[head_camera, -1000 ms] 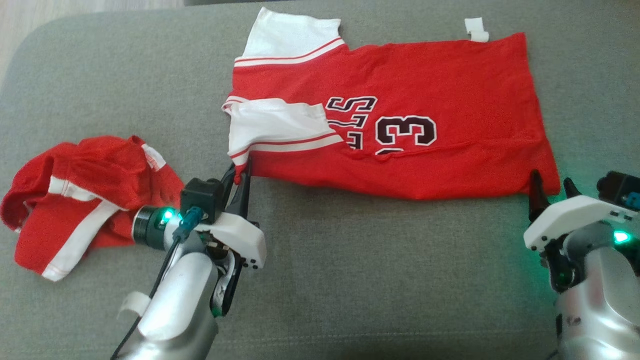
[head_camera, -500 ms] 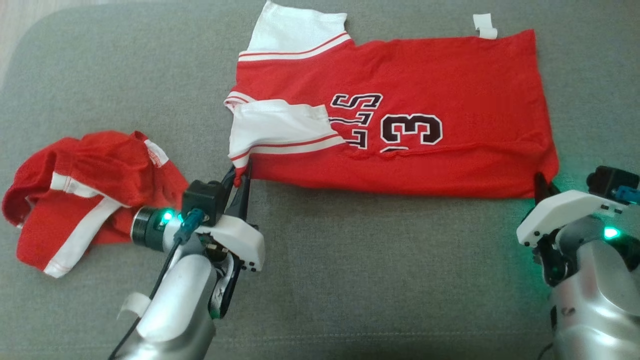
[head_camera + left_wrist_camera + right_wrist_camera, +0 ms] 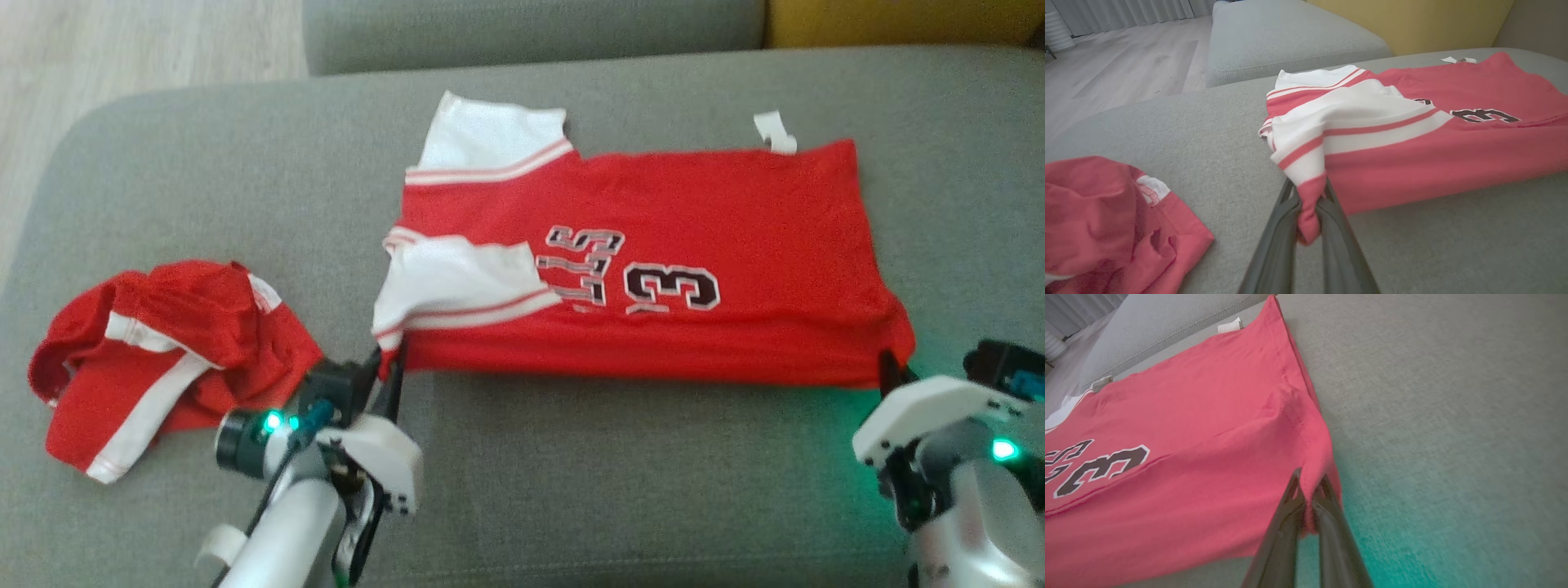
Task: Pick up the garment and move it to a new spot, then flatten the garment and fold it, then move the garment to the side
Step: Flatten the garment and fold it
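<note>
On the grey sofa (image 3: pixel 571 490) the red jersey (image 3: pixel 735 212) lies spread. The left gripper (image 3: pixel 390 361) is clamped on its near sleeve corner, the right gripper (image 3: pixel 890 369) on its near hem corner. This looks like the straightening step: next, let go of both corners and leave the jersey spread.

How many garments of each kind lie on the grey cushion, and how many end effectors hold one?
red jersey: 1
red shorts: 1
end effectors: 2 (left end effector, right end effector, both shut on the red jersey)
Total: 4
</note>
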Tool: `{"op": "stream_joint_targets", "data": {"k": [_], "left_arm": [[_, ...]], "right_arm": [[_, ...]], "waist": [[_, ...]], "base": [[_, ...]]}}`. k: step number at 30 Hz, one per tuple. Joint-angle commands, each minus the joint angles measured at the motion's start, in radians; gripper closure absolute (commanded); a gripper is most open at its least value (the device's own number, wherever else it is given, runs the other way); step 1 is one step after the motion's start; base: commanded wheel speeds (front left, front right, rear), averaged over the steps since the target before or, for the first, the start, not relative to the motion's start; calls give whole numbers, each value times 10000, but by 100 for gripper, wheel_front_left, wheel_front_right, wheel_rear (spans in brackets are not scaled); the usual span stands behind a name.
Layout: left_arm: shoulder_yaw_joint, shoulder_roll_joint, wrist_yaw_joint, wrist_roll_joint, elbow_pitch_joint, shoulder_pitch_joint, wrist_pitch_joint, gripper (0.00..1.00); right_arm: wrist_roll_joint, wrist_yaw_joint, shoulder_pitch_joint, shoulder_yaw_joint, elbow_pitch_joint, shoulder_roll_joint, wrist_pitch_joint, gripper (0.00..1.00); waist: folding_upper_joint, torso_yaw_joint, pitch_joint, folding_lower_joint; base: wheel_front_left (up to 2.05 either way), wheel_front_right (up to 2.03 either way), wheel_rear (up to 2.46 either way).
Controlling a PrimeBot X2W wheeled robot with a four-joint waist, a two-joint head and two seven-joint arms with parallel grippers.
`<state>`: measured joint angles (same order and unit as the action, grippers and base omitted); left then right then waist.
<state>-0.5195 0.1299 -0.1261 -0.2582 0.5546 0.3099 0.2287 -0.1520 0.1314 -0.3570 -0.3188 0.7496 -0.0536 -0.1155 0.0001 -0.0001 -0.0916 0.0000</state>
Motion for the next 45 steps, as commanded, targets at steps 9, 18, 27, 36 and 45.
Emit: {"op": "stream_joint_targets", "data": {"k": [9,18,27,36,45], "left_arm": [[-77,558,136,-229,-617,-917,-729,100],[-51,626,-194,-334,-939,-1297,-724,0],[321,783,-433,-284,-1335,-587,-79,0],[568,1651,472,-129,-1928,1977,-620,0],[79,2380,2338,-368,-403,5554,-3000,0]], "right_arm": [[-367,-7,1227,252,-1394,-103,-670,100],[-40,-7,1855,-179,-2840,20,-768,0],[142,-7,1408,603,-4235,31,545,0],[222,-7,248,1485,-5191,32,1446,0],[296,-7,-1394,2390,-5469,33,1427,0]], "waist": [[-1,-262,1004,0],[-1,-658,956,0],[-1,-979,369,0],[-1,-1357,-938,0],[-1,-2069,-2231,0]], "base": [[0,0,0],[0,0,0],[0,0,0],[0,0,0],[0,0,0]]}}
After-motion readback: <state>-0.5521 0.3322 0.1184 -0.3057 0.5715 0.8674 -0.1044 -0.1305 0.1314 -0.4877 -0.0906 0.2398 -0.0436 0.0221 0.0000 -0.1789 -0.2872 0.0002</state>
